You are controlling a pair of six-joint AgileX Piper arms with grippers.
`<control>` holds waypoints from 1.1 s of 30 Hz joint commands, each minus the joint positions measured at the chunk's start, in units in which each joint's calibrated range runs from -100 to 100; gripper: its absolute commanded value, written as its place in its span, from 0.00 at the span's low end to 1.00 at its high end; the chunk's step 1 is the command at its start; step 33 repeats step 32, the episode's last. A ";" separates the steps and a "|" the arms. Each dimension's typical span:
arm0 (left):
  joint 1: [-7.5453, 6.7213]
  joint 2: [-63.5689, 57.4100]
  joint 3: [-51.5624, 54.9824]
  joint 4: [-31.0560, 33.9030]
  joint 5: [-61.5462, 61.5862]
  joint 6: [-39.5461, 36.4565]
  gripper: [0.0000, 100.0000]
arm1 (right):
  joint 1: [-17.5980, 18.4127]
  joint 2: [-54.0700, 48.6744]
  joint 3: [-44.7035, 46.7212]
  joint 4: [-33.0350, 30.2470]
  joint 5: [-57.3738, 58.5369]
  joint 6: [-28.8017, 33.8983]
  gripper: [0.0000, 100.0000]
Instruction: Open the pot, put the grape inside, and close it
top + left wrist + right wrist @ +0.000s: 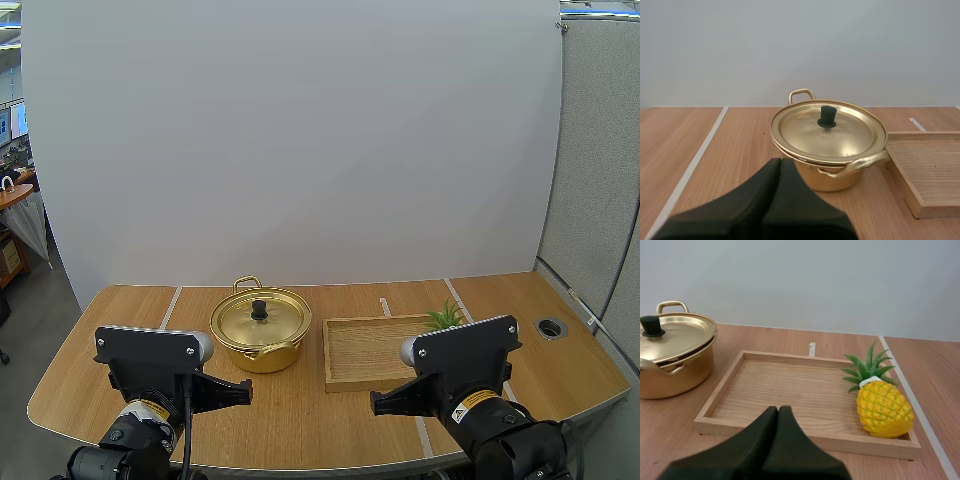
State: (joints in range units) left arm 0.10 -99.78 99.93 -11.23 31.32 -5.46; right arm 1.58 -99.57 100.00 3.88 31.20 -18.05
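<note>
A gold pot stands left of the table's middle, its lid on and a black knob at the lid's centre. My left gripper is shut on nothing, low over the table just in front of the pot. My right gripper is also shut on nothing, at the near edge of a wooden tray. In the tray's right end lies a yellow pineapple with green leaves; its leaves show behind my right arm in the high view. No grapes are in sight.
The wooden tray lies right of the pot, close beside it. White tape lines cross the tabletop. A round cable hole sits at the far right. Both arms are near the front edge.
</note>
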 commanded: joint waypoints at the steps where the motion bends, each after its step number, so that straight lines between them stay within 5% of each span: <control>1: -0.03 -0.22 0.07 0.10 0.00 -0.79 0.00 | -1.63 -0.43 0.00 -0.35 0.01 -0.12 0.00; 33: -0.03 -0.22 0.07 0.10 0.00 -0.79 0.00 | -2.53 -0.43 0.00 -0.35 0.01 -0.12 0.00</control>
